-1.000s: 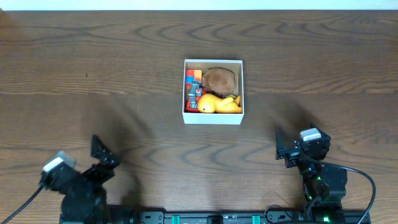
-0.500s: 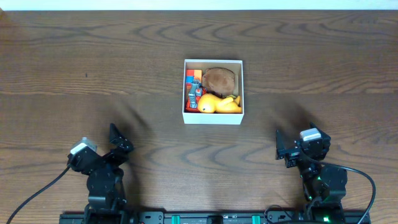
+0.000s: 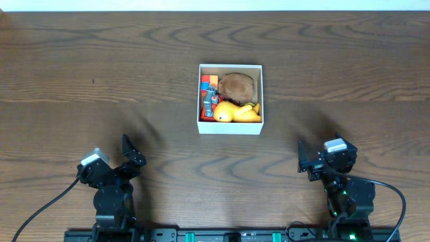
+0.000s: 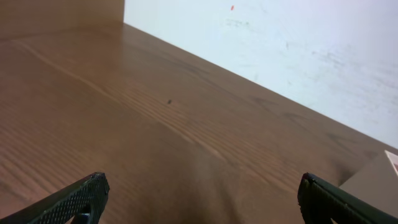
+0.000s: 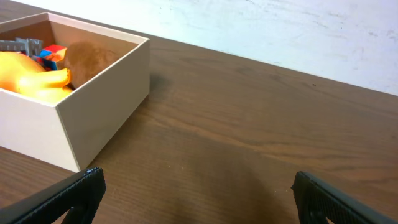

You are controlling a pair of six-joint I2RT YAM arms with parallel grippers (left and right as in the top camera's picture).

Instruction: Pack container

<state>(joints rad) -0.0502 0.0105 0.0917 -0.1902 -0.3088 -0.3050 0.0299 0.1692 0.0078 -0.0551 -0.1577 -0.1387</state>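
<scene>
The desk (image 3: 80, 67) is dark brown wood, clearly grained, with a soft sheen. The container (image 5: 99, 118) has smooth, matt white card-like walls. Inside the container, a yellow duck (image 3: 232, 111) looks like glossy plastic, and a brown lump (image 3: 237, 85) looks fuzzy. The left claw (image 4: 199, 205) is black and finely textured.

Colours and patterns: tabletop and container.
The table (image 3: 336, 67) is recorded as dark brown with a wavy wood grain. The container (image 3: 230, 128) is white-walled; inside it are noted a yellow toy (image 3: 236, 113), a brown rounded toy (image 3: 237, 85) and a small red, blue and orange piece (image 3: 209, 86), possibly blocks. Black, finely textured fingers are seen on the left gripper (image 4: 199, 202) and the right gripper (image 5: 199, 196).
</scene>
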